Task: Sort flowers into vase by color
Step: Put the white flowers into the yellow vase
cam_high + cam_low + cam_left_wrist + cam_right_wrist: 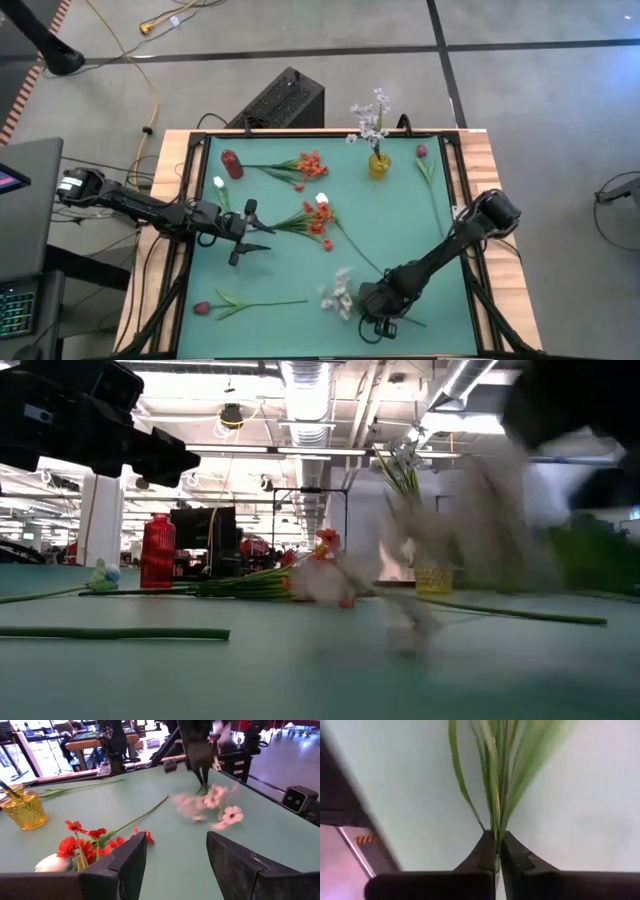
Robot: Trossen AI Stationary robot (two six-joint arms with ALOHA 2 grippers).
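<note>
My right gripper [375,318] is near the table's front edge, shut on a white small-blossom spray [338,292]; its green stem and leaves show in the right wrist view [495,795]. My left gripper [240,238] is open and empty at the table's left, beside a red-orange blossom cluster [316,222] lying with a white bud [322,199]. The same cluster shows in the left wrist view [82,842]. A yellow vase [379,166] at the far side holds a white spray. A red vase [232,165] stands far left. A dark red bud [202,308] lies near left. My right gripper pinches the spray's green stem [495,836], where the leaves bunch together, between its two fingertips [485,851]. In the left wrist view the fingers point down from above. The blossoms [215,805] sit low beside the gripper, blurred; whether they touch the table I cannot tell.
Another red-orange cluster [308,166] and a white bud [218,183] lie near the red vase. A dark red bud [421,152] with a long stem lies along the right side. A wooden frame [180,200] borders the green mat. A black box [285,100] stands behind the table.
</note>
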